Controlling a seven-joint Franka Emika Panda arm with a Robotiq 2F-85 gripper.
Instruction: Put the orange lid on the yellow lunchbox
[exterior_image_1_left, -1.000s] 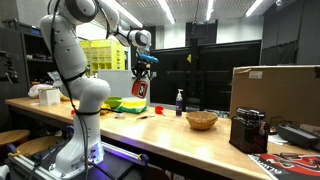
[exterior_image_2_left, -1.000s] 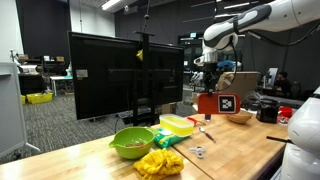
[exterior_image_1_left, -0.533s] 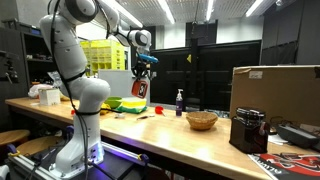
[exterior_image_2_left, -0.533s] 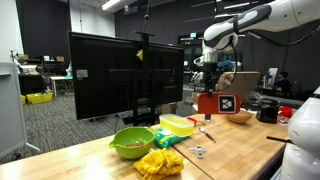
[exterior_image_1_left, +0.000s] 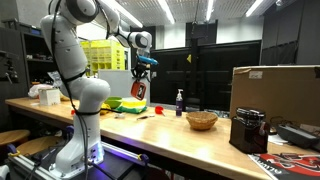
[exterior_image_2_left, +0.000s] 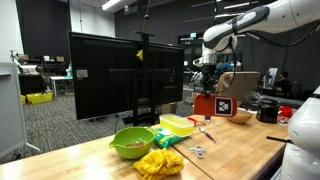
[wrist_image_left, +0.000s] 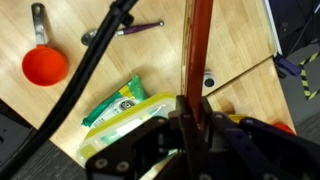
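My gripper (exterior_image_1_left: 143, 68) is shut on the top edge of the orange lid (exterior_image_1_left: 139, 90) and holds it hanging upright well above the table. In an exterior view the lid (exterior_image_2_left: 212, 104) shows a white mark on its face, below the gripper (exterior_image_2_left: 207, 76). The wrist view shows the lid (wrist_image_left: 198, 45) edge-on between the jaws (wrist_image_left: 190, 112). The yellow lunchbox (exterior_image_2_left: 178, 125) lies on the wooden table below and to the side of the lid. It also shows in an exterior view (exterior_image_1_left: 130, 105) and in the wrist view (wrist_image_left: 120, 125), with a green packet (wrist_image_left: 113, 100) beside it.
A green bowl (exterior_image_2_left: 131, 141) and a yellow crumpled thing (exterior_image_2_left: 160, 162) lie near the lunchbox. A tan woven bowl (exterior_image_1_left: 201, 120), a small bottle (exterior_image_1_left: 180, 102), a cardboard box (exterior_image_1_left: 275, 90) and a yellow crate (exterior_image_1_left: 100, 55) are around. An orange-red scoop (wrist_image_left: 44, 65) and a purple utensil (wrist_image_left: 135, 28) lie on the table.
The gripper with the lid has shifted slightly sideways toward the lunchbox. Nothing else has moved.
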